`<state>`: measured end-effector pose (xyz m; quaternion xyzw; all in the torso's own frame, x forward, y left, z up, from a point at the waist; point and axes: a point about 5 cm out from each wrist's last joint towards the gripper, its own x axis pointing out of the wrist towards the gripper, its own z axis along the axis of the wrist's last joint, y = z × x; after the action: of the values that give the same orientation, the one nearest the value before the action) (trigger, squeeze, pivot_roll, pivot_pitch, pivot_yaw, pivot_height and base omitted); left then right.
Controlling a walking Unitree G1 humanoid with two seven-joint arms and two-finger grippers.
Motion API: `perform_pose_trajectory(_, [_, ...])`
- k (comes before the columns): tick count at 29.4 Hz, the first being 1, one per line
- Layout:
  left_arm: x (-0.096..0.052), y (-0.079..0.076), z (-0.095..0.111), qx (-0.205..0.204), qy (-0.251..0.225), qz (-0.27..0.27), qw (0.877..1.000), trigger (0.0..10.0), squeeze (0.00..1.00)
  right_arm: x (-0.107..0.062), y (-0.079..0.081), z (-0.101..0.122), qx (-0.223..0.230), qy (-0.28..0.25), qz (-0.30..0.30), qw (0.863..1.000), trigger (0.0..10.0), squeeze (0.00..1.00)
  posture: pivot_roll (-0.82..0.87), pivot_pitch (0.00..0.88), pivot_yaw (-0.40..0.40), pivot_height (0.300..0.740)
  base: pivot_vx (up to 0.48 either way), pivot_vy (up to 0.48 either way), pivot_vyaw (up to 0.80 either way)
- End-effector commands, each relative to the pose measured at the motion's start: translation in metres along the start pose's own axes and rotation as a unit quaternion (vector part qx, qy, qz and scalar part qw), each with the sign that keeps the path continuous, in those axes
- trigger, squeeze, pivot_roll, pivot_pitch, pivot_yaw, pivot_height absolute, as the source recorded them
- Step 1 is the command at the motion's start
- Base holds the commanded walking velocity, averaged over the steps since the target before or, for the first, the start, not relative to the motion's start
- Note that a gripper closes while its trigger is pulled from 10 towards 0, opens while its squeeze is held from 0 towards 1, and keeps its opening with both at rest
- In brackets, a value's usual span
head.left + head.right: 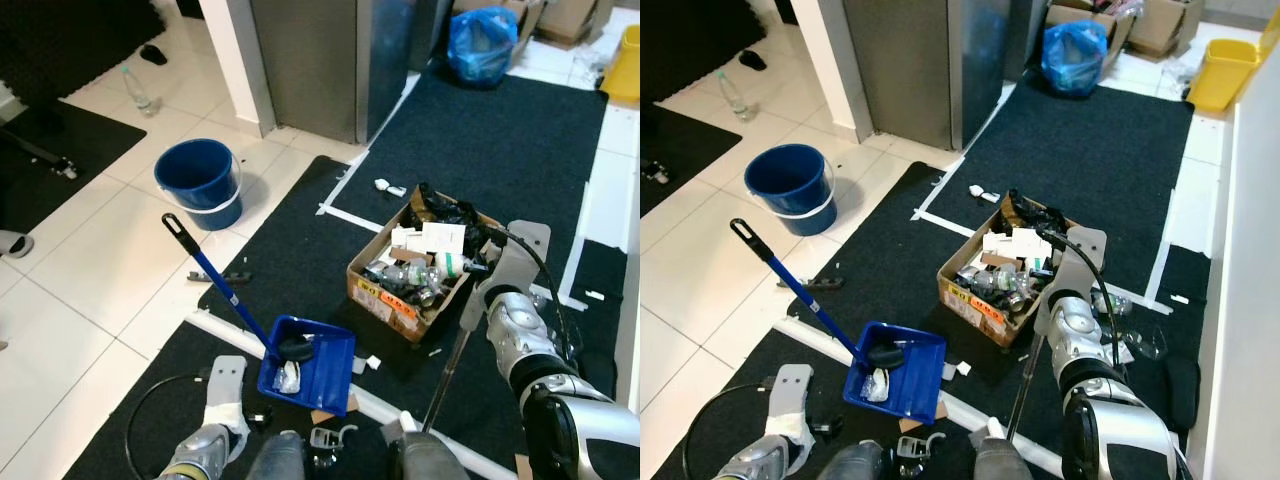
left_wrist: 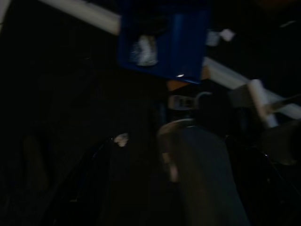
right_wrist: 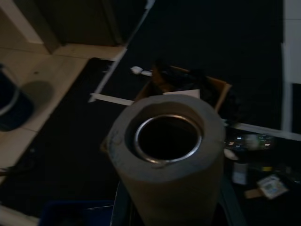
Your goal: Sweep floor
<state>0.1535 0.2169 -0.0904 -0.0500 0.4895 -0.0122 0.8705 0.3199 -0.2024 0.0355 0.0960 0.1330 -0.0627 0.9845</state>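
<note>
**Robot grips broom pole beside loaded dustpan**

At lower right of the head view, the silver right arm bends upward, its right gripper (image 3: 167, 207) clamped on the grey foam-capped metal broom pole (image 1: 446, 375), which slants down to the frame's bottom centre. At lower left the left arm hangs low; whether the left gripper (image 1: 227, 385) is open or closed cannot be told. Just ahead, at lower centre, the blue plastic long-handled dustpan (image 1: 318, 365) rests on dark carpet against a white floor strip (image 1: 420, 412), holding white scraps and a dark lump. Right of centre sits an open cardboard box (image 1: 385, 292) crammed with bottles and rubbish. Farther off, left of centre, a blue bucket (image 1: 198, 182) stands on white tiles; a blue plastic bag (image 1: 481, 44) lies at upper right.
</note>
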Motion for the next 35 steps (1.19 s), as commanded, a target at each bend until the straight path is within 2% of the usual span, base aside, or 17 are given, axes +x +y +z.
perform_pose_trajectory(1, [-0.006,0.017,-0.006,-0.015,0.001,0.031,0.999,10.0,0.00,0.011,0.018,0.054,0.096,-0.139,0.038,0.985,10.0,0.00,0.08,0.000,0.045,0.740,0.000,0.000,0.00])
perform_pose_trajectory(6, [-0.008,0.021,-0.008,-0.020,0.002,0.036,0.999,10.0,0.00,0.011,0.017,0.060,0.120,-0.155,0.041,0.980,10.0,0.00,0.08,0.000,0.045,0.740,0.000,0.000,0.00])
perform_pose_trajectory(7, [-0.008,0.021,-0.009,-0.024,0.002,0.034,0.999,10.0,0.00,0.011,0.012,0.065,0.101,-0.167,0.028,0.980,10.0,0.00,0.09,0.000,0.040,0.740,0.000,0.000,0.00])
perform_pose_trajectory(10, [-0.008,0.019,-0.010,-0.028,0.002,0.028,0.999,10.0,0.00,0.010,0.003,0.067,0.086,-0.174,0.003,0.981,10.0,0.00,0.09,0.000,0.040,0.740,0.000,0.000,0.00])
perform_pose_trajectory(12, [-0.005,0.011,-0.013,-0.025,0.010,0.015,1.000,10.0,0.00,0.010,-0.005,0.057,0.065,-0.138,-0.008,0.988,10.0,0.00,0.09,0.000,0.040,0.740,0.000,0.000,0.00])
perform_pose_trajectory(14, [-0.005,0.008,-0.014,-0.022,0.016,0.014,1.000,10.0,0.00,0.010,-0.004,0.049,0.047,-0.111,-0.004,0.993,10.0,0.00,0.09,0.000,0.040,0.740,0.000,0.000,0.00])
perform_pose_trajectory(17, [-0.004,0.005,-0.015,-0.007,0.027,0.013,1.000,10.0,0.00,0.008,-0.001,0.039,0.045,-0.095,0.001,0.994,10.0,0.00,0.08,0.002,0.047,0.740,-0.094,0.000,0.00])
perform_pose_trajectory(22, [-0.003,0.004,-0.014,0.001,0.026,0.013,1.000,10.0,0.00,0.007,0.001,0.034,0.046,-0.092,0.004,0.995,10.0,0.00,0.08,0.002,0.047,0.740,-0.302,0.000,0.00])
perform_pose_trajectory(27, [-0.003,0.003,-0.013,0.001,0.025,0.013,1.000,10.0,0.00,0.007,0.002,0.034,0.045,-0.091,0.006,0.995,10.0,0.00,0.07,0.000,0.052,0.740,-0.281,0.000,0.00])
perform_pose_trajectory(35, [-0.002,0.003,-0.011,-0.001,0.023,0.015,1.000,10.0,0.00,0.008,0.003,0.037,0.044,-0.092,0.006,0.995,10.0,0.00,0.08,0.000,0.051,0.740,0.000,0.000,0.00])
